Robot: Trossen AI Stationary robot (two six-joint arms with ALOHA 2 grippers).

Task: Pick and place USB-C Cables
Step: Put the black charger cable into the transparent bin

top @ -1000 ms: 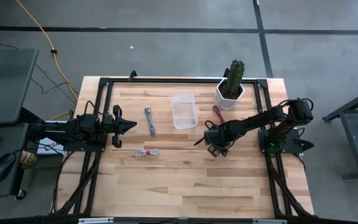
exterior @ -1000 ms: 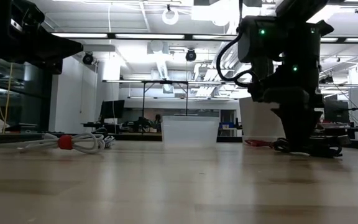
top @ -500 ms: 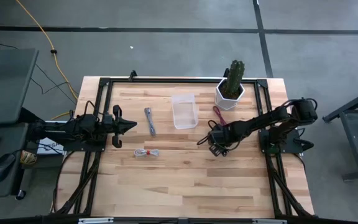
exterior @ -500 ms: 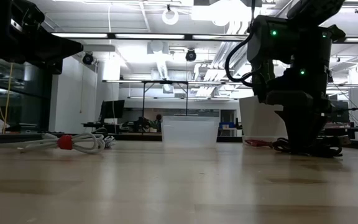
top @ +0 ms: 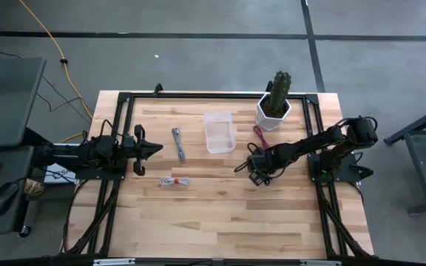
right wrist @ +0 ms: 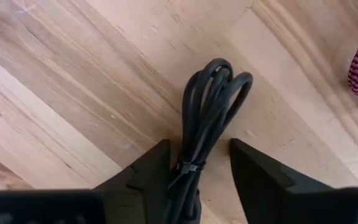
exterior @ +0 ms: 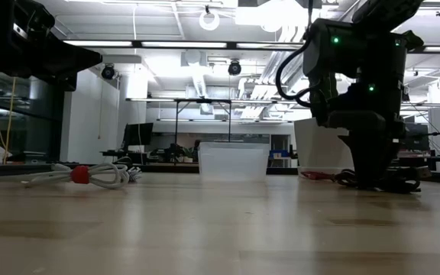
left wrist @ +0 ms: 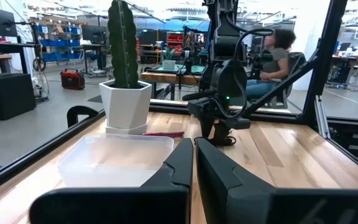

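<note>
Two dark fingers of the right gripper (right wrist: 194,171) straddled the black cable (right wrist: 209,118) in the lower middle of the right wrist view, one on each side of the bundle, spread apart with the cable lying on the wood between them; whether they pressed it could not be told. In the high view this right gripper (top: 258,168) sat low at the right of centre, its arm reaching in from the right edge of the table (top: 220,214). Just above it in that frame lay the dark red cable (top: 259,135), beside the white pot holding the cactus (top: 276,101); a patch of the same cable showed at the right edge of the right wrist view.

Near the centre of the table, a little toward the top, stood the clear plastic bin (top: 219,131). Further left lay the grey cable (top: 178,143), and below it the whitish cable with a red spot (top: 174,181), which also showed at the left of the low view.

Left of centre in the high view the left gripper (top: 156,149) waited above the left part of the table, its fingers pressed together, as the left wrist view showed.
</note>
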